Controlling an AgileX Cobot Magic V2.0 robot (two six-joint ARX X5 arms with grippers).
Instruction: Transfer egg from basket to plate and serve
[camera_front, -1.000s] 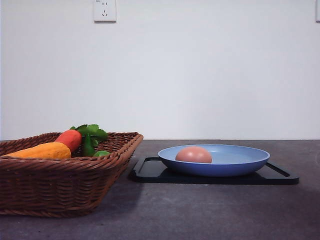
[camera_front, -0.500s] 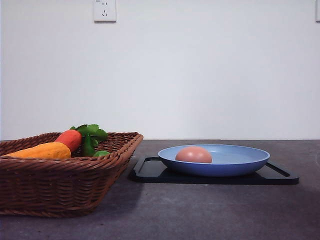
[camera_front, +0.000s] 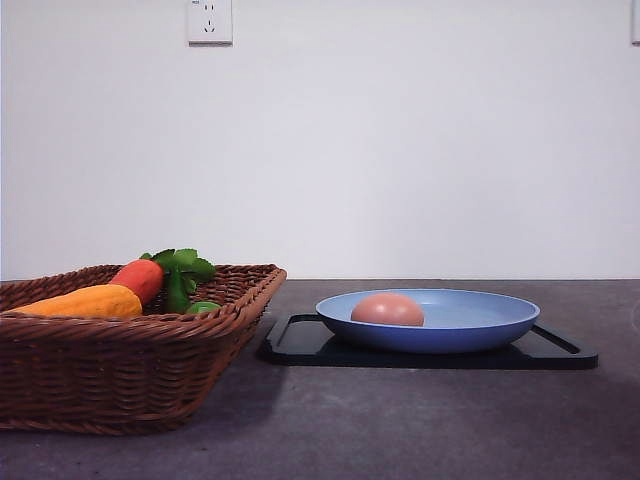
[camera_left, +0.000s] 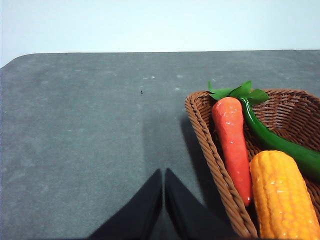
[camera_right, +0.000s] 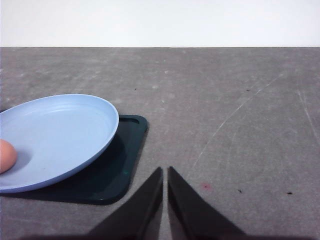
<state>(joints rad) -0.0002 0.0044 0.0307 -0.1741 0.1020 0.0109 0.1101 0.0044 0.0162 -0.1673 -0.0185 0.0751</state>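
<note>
Reddish-brown egg (camera_front: 387, 310) sits in the blue plate (camera_front: 480, 325) on the black tray (camera_front: 300, 340) | we read no writing | nothing moved since earlier | left pincer (camera_left: 163, 176) clenched beside the basket (camera_left: 210, 150) | right pincer (camera_right: 165, 175) clenched over the bench (camera_right: 225, 100)

Woven wicker basket (camera_front: 120, 370) — matte egg (camera_front: 387, 310)

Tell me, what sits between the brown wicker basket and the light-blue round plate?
In the front view, just the near end of the flat black tray under the light-blue round plate, beside the brown wicker basket.
</note>
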